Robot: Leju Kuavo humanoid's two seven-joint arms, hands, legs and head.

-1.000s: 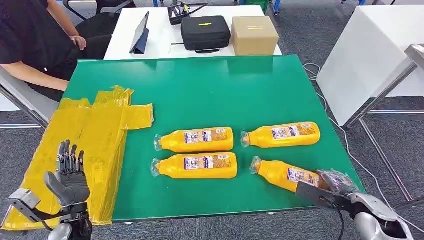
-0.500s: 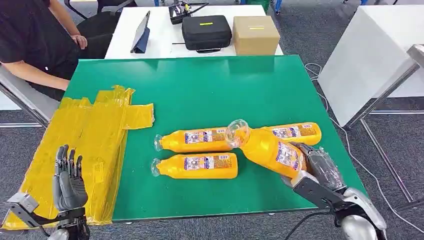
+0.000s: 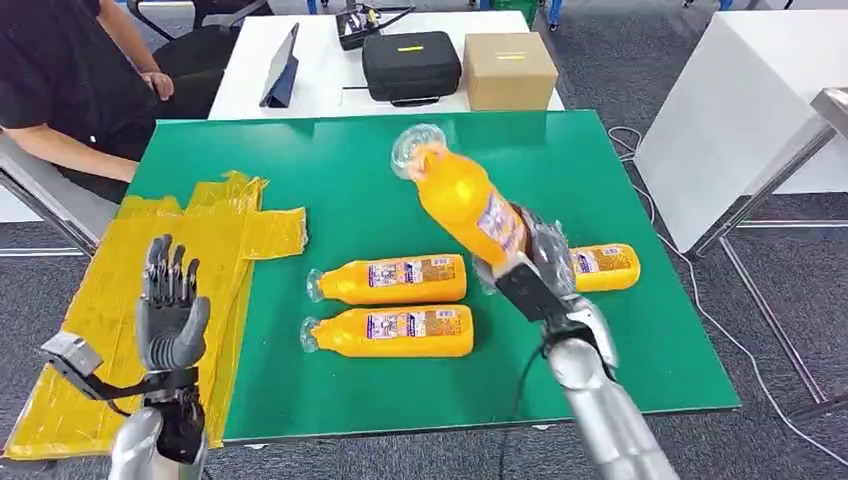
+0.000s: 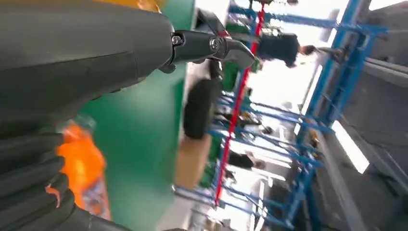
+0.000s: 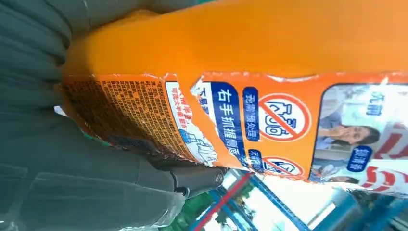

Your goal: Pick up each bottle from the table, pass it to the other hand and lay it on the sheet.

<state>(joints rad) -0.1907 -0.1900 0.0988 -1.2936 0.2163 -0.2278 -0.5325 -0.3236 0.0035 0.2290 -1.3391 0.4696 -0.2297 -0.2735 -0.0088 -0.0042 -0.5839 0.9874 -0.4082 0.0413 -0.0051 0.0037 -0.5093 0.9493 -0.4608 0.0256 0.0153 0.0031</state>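
Right hand (image 3: 535, 262) clamped around the base of an orange bottle (image 3: 462, 197), lifted clear above the green table (image 3: 400, 180), clear cap end tilted toward 11 o'clock from the hand. In the right wrist view, torn label and orange body (image 5: 269, 53) pressed against the grey palm. Left hand (image 3: 168, 318) raised at the table's 8 o'clock corner, fingers spread and upright, holding nothing, above the yellow sheet (image 3: 140, 300). Three more bottles lying flat: two side by side (image 3: 395, 280) (image 3: 400, 332) at table centre, a third (image 3: 605, 266) just at 3 o'clock of the right hand, partly hidden behind it.
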